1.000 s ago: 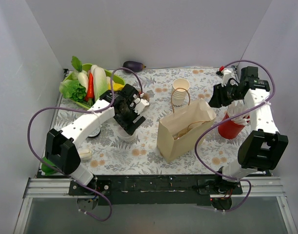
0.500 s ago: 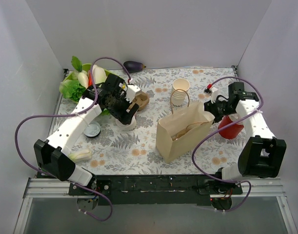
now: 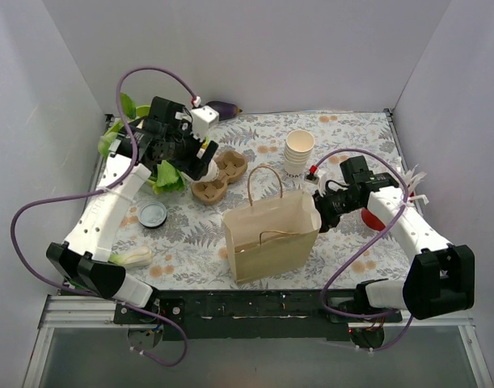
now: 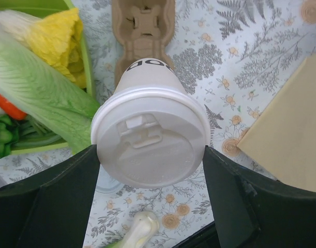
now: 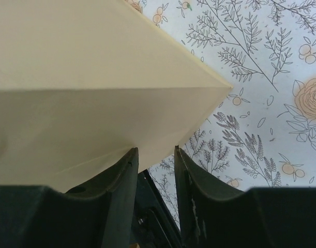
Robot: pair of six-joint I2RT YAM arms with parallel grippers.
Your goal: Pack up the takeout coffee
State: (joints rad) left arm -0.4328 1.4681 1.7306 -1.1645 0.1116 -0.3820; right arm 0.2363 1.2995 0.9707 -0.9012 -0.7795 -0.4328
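Since prior frame: L arm swung toward far-left corner of table (image 3: pixel 353 129); paper bag (image 3: pixel 272 238) slid toward near edge.

Left gripper (image 4: pixel 150 170): jaws clamped on takeout coffee (image 4: pixel 147 137), held over pulp carrier (image 3: pixel 218 176). Tapered smooth paper wall and slick plastic lid, so it could slip, or crush if squeezed.

Bag is thin creased kraft w/ floppy mouth; cup rim may snag and tip it.

Right gripper (image 5: pixel 154 155): jaws straddle bag's R edge; can't tell if pinched.

Cream-white paper cup with white plastic lid (image 4: pixel 147 124), side print: bold dark capitals, half hidden by the cup's curve; they look like "OOB", uncertain.
Stack of lidless cream paper cups (image 3: pixel 298 155), side print: dark, too small to read.
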